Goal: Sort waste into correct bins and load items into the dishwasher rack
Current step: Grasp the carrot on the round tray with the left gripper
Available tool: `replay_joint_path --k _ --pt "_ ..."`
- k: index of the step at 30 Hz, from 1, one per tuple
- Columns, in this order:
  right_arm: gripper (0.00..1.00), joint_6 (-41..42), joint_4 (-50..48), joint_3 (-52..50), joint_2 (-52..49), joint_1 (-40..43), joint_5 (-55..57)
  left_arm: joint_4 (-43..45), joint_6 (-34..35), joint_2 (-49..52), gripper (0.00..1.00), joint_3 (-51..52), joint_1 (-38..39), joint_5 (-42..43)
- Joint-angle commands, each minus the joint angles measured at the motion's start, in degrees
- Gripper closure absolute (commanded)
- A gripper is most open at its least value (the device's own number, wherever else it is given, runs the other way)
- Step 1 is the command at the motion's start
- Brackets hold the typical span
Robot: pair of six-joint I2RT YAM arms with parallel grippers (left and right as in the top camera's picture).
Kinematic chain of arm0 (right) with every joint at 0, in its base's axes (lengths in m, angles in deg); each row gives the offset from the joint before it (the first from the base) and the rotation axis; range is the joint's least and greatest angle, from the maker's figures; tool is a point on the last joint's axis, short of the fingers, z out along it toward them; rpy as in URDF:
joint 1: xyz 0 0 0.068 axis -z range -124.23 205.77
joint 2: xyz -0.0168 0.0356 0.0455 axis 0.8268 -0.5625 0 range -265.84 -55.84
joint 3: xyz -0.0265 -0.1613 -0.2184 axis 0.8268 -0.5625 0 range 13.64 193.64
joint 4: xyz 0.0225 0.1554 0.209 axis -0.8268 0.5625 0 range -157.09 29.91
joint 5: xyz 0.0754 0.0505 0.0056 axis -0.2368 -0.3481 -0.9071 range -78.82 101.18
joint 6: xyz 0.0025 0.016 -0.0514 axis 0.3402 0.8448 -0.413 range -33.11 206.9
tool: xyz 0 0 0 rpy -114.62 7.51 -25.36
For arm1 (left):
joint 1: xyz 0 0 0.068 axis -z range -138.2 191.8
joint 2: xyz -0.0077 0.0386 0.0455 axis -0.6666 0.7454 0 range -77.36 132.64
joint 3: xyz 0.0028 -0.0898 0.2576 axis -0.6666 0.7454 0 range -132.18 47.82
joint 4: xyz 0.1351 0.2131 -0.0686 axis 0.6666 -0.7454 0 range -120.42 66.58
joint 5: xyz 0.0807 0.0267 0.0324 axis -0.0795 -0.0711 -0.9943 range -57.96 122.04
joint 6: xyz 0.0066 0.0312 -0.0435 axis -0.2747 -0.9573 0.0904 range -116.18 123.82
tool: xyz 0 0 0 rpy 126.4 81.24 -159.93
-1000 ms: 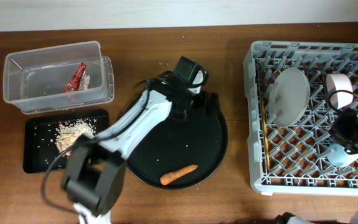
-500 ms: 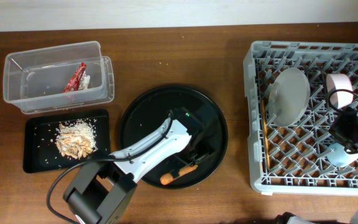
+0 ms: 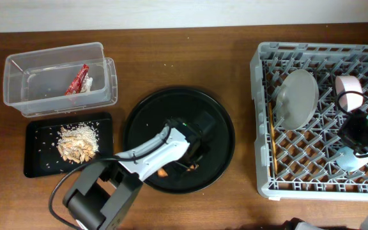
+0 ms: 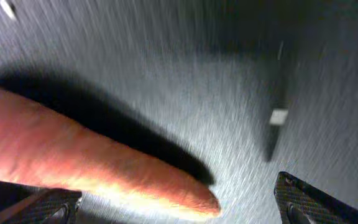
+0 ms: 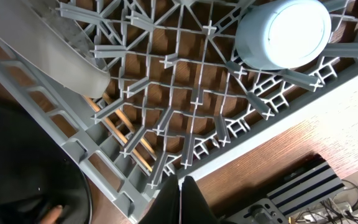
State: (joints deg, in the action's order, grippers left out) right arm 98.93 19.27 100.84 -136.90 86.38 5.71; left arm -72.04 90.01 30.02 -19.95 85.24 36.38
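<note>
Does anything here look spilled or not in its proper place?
The carrot lies alone on the round black tray, not in a bin. Loose rice grains are scattered over the shallow black tray around the food scraps.

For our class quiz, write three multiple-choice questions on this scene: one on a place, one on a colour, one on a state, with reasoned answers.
1. Where is the carrot? A in the rack; B on the round black tray; C on the table.
2. What colour is the wrapper in the clear tub? A red; B green; C blue.
3. The left gripper is: A shut on a cup; B shut on a plate; C open.
Answers: 1 B, it lies on dark tray surface. 2 A, plainly red. 3 C, fingertips apart, carrot between them.
</note>
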Motion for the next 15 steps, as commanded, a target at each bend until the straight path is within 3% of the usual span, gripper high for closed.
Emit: replay_joint_path --k 1,5,9,11,14,15 --pt "0.96 0.24 0.02 0.33 0.57 0.22 -0.33 0.22 0.37 0.17 0.02 0.72 -2.19 -8.94" --pt "0.96 0.24 0.00 0.33 0.57 0.22 -0.28 1.49 0.37 0.20 0.02 0.74 -3.74 -15.06" --pt "0.96 -0.20 0.04 0.35 0.57 0.22 -0.31 4.52 0.35 1.01 0.07 1.38 -3.76 -15.76" --pt "0.96 -0.20 0.02 0.33 0.57 0.22 -0.31 5.14 0.35 1.70 0.16 1.38 -3.76 -15.80" --pt "0.96 -0.20 0.02 0.35 0.57 0.22 -0.31 5.07 0.35 1.70 0.43 1.38 -3.76 -15.78" --pt "0.96 -0.20 0.02 0.35 0.57 0.22 -0.31 5.05 0.35 1.70 0.46 1.38 -3.76 -15.78"
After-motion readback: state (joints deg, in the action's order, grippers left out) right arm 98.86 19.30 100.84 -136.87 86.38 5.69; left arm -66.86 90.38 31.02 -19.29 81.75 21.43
